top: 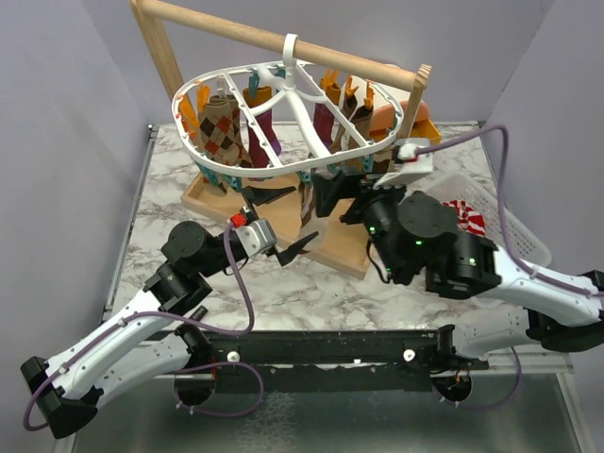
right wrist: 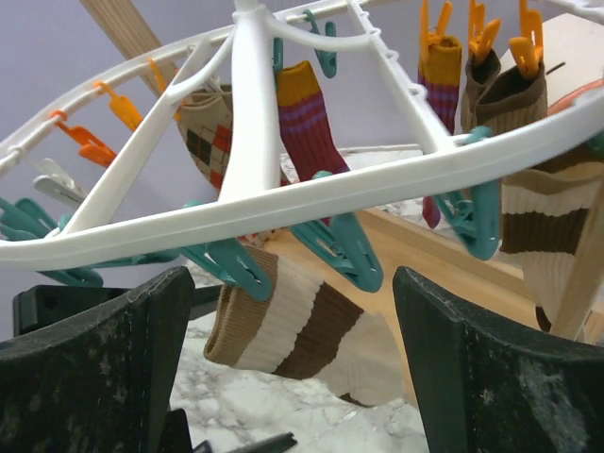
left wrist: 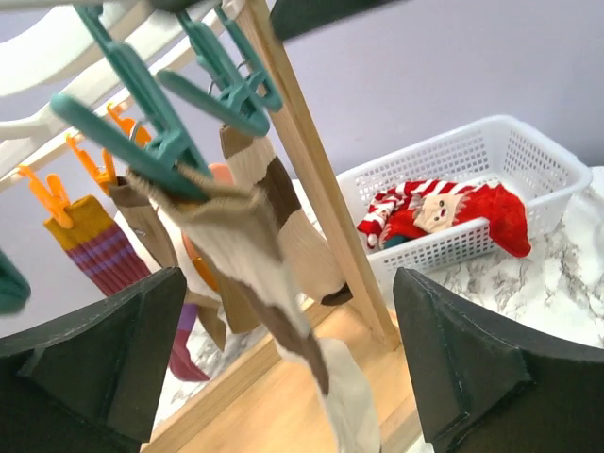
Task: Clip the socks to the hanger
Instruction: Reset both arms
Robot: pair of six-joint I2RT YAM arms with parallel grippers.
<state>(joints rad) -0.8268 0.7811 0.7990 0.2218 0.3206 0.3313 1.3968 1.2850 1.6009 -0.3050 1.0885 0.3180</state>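
Note:
The white oval hanger [top: 283, 123] hangs by its hook from the wooden bar. Several socks are clipped to it: a brown argyle one [top: 224, 132], maroon ones [top: 262, 127], and tan-brown striped ones. My left gripper [top: 283, 222] is open below the ring's near rim. In the left wrist view [left wrist: 288, 283] a tan, cream and brown striped sock [left wrist: 255, 245] hangs from a teal clip [left wrist: 151, 142] between its fingers. My right gripper [top: 342, 196] is open and empty. Its wrist view [right wrist: 293, 278] shows the same striped sock [right wrist: 293, 326] held by a teal clip [right wrist: 231, 269] under the ring [right wrist: 283, 203].
The wooden bar-and-tray rack [top: 283, 42] holds the hanger, its tray [top: 330, 247] lying under the socks. A white slatted basket [top: 500, 212] at the right holds a red-and-white sock [top: 469, 217], also in the left wrist view [left wrist: 444, 212]. The rack's post [left wrist: 321, 208] stands close to the right gripper.

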